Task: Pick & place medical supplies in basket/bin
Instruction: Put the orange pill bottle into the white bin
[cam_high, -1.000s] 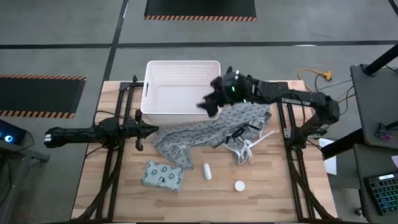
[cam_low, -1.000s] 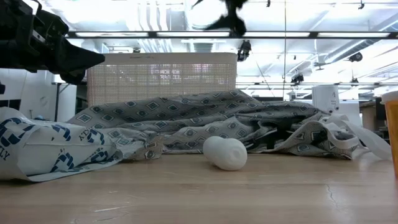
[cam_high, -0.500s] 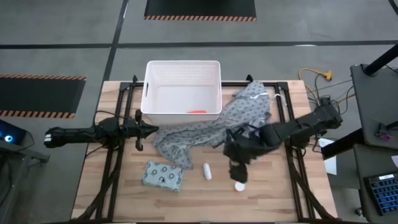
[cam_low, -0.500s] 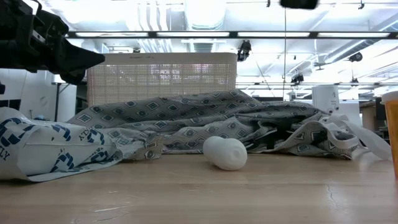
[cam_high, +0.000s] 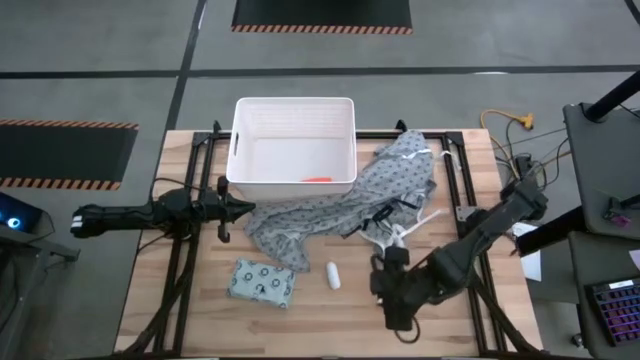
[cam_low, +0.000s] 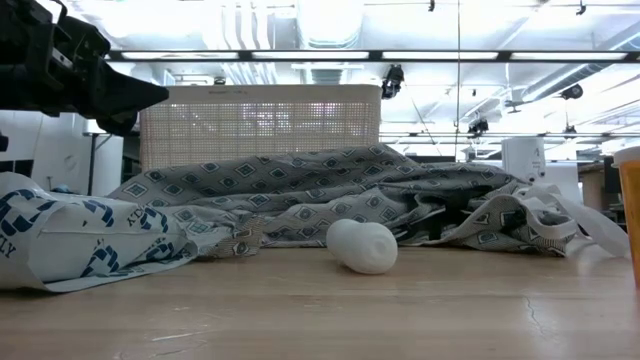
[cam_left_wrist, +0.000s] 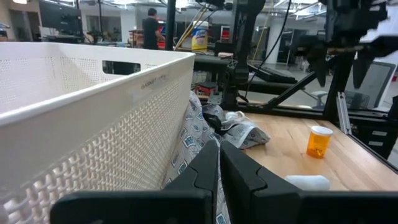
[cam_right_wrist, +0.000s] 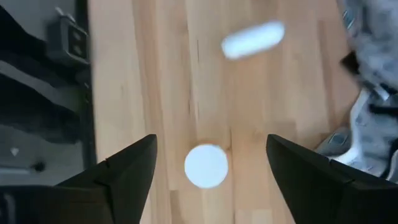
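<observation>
hovering right gripper (cam_right_wrist: 208, 177) over white disc (cam_right_wrist: 206, 165), jaws apart | left gripper (cam_high: 222, 208) beside bin (cam_high: 240, 160), jaws together

floor (cam_high: 470, 40): grey concrete | hazard-striped mats (cam_high: 322, 14) | ceiling strip lights (cam_low: 330, 55)

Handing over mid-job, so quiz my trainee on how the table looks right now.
1. True or false: the right gripper is open right above the disc.
2. Where is the packet? A) in the bin; B) on the table, at its front left; C) under the gown.
3. Fill in: the left gripper, waiting beside the bin, is ___.

Key: 1 true; 2 B; 3 shut.
</observation>
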